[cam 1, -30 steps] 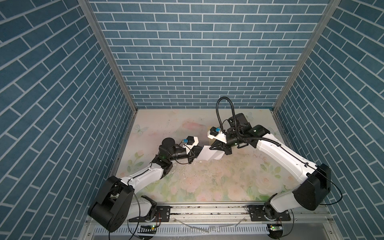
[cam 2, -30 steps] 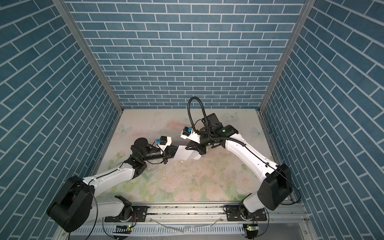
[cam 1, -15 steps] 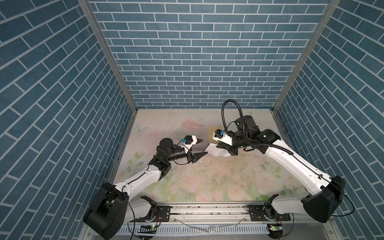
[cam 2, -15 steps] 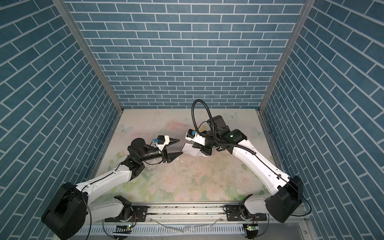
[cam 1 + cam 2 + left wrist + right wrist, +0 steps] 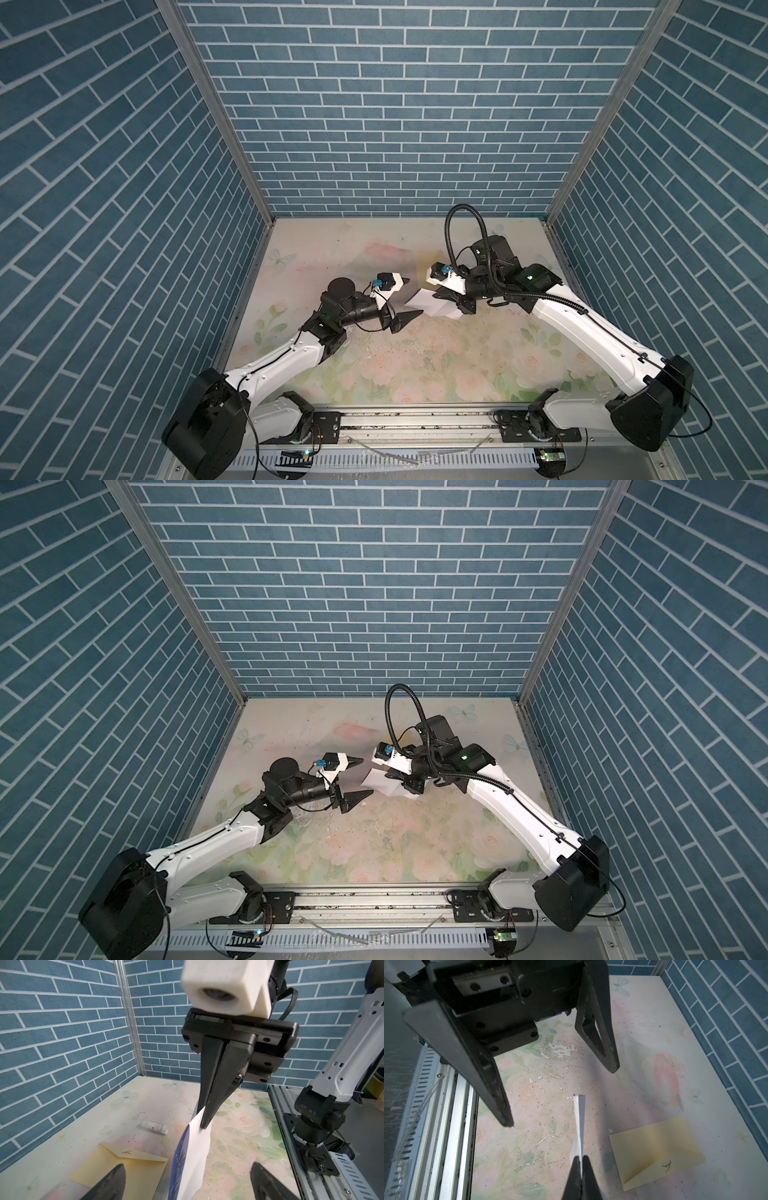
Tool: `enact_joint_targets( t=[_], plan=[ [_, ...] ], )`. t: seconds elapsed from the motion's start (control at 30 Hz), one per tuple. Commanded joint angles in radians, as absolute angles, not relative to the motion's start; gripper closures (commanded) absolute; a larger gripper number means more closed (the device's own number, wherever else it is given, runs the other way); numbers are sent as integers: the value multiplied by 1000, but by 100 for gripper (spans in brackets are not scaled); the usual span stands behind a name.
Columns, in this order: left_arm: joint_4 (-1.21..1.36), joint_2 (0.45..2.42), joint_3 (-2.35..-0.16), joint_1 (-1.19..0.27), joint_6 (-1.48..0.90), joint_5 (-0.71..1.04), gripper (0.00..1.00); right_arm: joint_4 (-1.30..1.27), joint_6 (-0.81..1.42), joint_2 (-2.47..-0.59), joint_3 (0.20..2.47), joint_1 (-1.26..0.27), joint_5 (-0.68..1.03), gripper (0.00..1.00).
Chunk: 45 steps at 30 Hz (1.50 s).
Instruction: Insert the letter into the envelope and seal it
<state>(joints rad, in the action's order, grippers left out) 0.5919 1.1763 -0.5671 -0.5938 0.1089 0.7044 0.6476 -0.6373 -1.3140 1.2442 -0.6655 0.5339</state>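
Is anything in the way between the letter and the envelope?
Nothing lies between them. The right pincer holds the letter up, and the envelope lies flat nearby, with its flap partly raised.

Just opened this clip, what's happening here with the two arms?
The right end effector is shut on the folded letter, holding it above the table. The left end effector faces it, open and empty. The envelope lies on the table with a glue stick nearby; the letter is not in it yet.
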Motion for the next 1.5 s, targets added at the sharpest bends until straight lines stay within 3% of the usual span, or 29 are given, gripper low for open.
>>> enact_joint_targets(
  t=[0.0,0.4,0.77,0.87,1.13,1.3,1.47],
  plan=[
    [567,1178,-587,-599,150,678,11,613,-693,-1312,1213,-670,599,100],
    [572,1224,-610,-598,167,731,36,591,-706,-1322,1192,-674,623,100],
    [609,1228,-610,-598,163,771,52,591,-733,-1331,1190,-680,642,100],
    [612,1231,-614,-598,158,782,62,589,-733,-1338,1195,-681,645,100],
    [652,1233,-596,-598,156,799,100,582,-715,-1341,1194,-683,637,100],
    [675,1224,-583,-598,172,841,100,614,-690,-1328,1186,-682,604,74],
    [652,1218,-581,-598,191,844,100,646,-691,-1279,1151,-672,564,63]
  ],
)
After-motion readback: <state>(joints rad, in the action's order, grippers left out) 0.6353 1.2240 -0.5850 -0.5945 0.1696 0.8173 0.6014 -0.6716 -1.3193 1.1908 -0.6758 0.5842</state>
